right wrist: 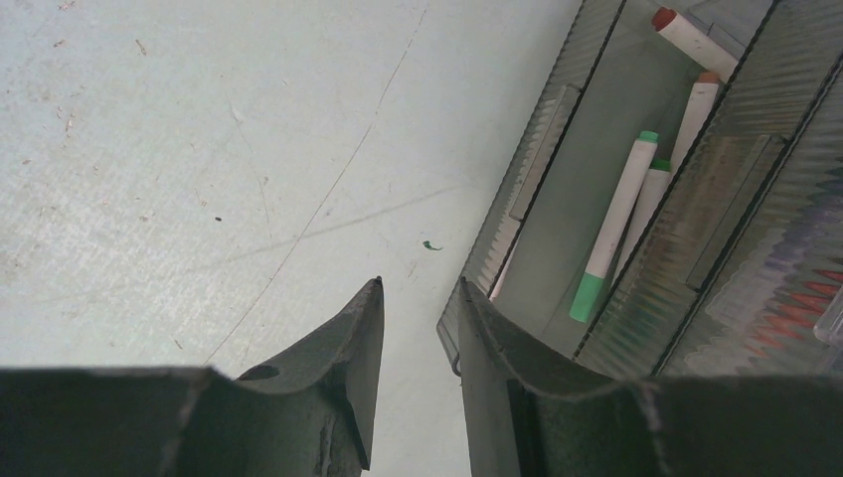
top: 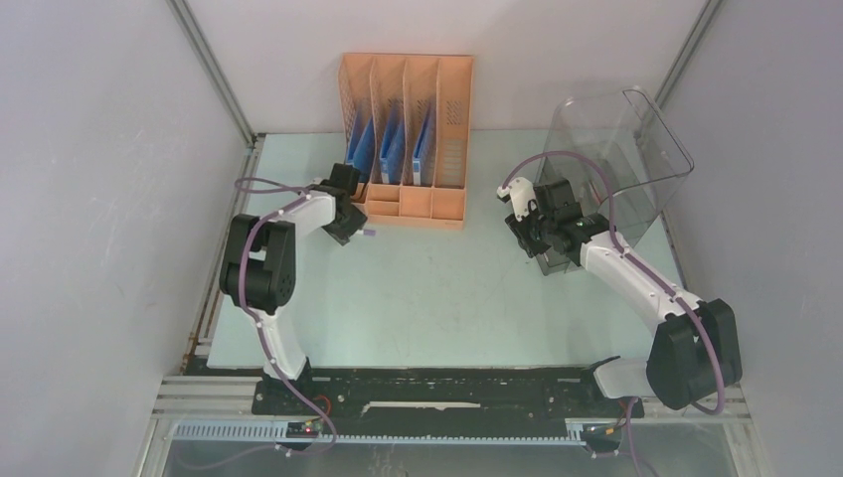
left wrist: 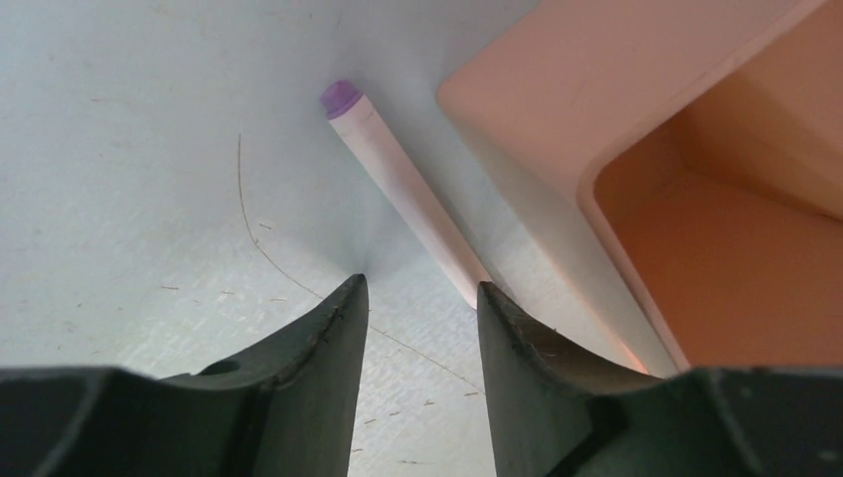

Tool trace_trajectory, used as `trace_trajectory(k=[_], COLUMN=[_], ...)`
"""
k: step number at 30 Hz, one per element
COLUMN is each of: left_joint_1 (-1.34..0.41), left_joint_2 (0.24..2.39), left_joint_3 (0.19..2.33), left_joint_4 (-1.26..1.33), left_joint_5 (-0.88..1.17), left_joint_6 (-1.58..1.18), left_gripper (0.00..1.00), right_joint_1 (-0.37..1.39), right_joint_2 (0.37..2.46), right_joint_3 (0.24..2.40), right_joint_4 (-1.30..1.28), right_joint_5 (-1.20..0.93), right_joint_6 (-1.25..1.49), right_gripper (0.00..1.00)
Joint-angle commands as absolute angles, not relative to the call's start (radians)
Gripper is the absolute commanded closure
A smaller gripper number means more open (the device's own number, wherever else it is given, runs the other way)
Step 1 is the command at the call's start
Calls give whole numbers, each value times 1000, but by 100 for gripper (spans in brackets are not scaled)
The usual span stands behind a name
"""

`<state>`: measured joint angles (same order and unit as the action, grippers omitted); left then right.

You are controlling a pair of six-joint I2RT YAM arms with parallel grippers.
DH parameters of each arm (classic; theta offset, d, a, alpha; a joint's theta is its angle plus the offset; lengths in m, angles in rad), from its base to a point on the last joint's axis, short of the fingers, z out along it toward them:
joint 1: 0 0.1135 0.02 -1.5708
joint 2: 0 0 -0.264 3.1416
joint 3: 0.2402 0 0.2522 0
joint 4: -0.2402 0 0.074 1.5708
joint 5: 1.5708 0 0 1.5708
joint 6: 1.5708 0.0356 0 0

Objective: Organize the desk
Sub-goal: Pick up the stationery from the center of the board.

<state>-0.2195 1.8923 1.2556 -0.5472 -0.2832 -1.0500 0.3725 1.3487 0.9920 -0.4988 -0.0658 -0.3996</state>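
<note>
Over the pale mint-green desk (left wrist: 119, 149), the left claw (left wrist: 421, 284) hovers, jaws apart.
A white purple-capped marker (left wrist: 398, 189) lies just ahead, slanting away leftward beside the orange plastic rack (left wrist: 557, 89).

The pale mint tabletop (top: 437, 298) looks scuffed, with fine scratches across it. An orange file rack (top: 454, 129) stands at the back, and a smoky clear drawer bin (top: 636, 169) sits well apart from it on the right side. A white marker (left wrist: 398, 184) with a purple cap lies flat just beside the rack's front left corner.
</note>
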Motion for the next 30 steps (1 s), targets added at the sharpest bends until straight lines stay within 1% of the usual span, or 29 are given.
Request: trace_trajectory(k=[1,6,14,26,28,30], left_joint_1=[-208,-209,-210,-209,-207,-207], left_joint_2=[1853,1789,1658,1640,1657,1677], left_joint_3=[1212,1142,1013,1026,1047,1070], left_joint_4=[-578,-572,-557,-470,-467,-467], left_joint_5=[-341,-336,-347,-281,-269,-256], left_joint_6=[-1059,-1055,-1037,-991,-994,-995], left_gripper=[51,56,56,48,44,43], right_joint_1=[370,370,372,378,379,380], right_joint_2=[1309,1304,1306,1308,1309,1308], right_joint_3=[1030,1030,1029,1030,1031,1030], right_joint_4=[-492,-493,-494,-494,-494,-495], right_joint_5=[-78,-81,-86,-81,-83,-83], right_joint_6=[-408,-407,-408,-409,-411,-410], right_gripper=[59,59,59,59,59,59])
